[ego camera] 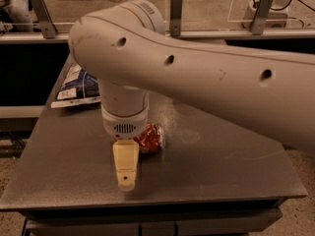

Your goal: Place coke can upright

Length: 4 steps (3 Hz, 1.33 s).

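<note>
Jaws of the gripper (126, 177) low at the bench (221, 171), pointing almost straight down and seen edge-on as a single cream blade. Opening impossible to tell from here; any hold on something equally impossible to tell. Just behind and to the right of that blade, touching it or very nearly so: the coke can (150, 137), red, lying on its side on the bench, partly tucked under the round white wrist (124, 113). Not upright yet, so probably at the grasp-or-tip stage of the job.

Risks from here, offered as judgement only:
- Rolling off across the smooth top at any sideways nudge, being a can on its round side.
- Slipping or twisting out during the tilt, if caught near one end or off-centre.
- Denting under too hard a squeeze, given thin metal.
- Toppling again after release, if set down tilted or let go before a flat seat on the base.
- Scraping the bench with the tip, with so little room beneath.

Pose: wrist vertical over the can, thick forearm (206, 77) sweeping in from the right, close to the camera. Bend at upper left, above a blue-and-white bag (78, 85) lying flat at the far left of the bench, well apart from the can.
</note>
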### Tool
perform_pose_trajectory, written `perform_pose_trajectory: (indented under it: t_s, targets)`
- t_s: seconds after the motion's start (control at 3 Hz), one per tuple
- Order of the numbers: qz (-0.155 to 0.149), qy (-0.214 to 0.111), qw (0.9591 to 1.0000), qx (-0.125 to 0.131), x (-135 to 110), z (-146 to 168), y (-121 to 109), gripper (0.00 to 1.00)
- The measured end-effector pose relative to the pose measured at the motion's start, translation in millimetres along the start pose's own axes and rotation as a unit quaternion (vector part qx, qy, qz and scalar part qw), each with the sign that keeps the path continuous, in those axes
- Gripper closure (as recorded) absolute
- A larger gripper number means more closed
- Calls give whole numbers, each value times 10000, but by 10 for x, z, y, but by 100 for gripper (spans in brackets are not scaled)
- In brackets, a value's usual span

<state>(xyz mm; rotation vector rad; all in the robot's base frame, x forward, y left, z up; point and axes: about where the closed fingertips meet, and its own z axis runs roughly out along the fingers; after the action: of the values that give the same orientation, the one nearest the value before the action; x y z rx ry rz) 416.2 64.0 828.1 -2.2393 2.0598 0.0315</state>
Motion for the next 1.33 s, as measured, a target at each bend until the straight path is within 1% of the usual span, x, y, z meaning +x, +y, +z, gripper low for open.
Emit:
perform_pose_trajectory:
  t_s: [0.33,0.67,1.33]
  targets:
    - [77,4,10000,56,116,3,13,0]
    - [79,4,9999,78,119,-10,17,16]
    - [73,1,9999,116,115,-34,25,62]
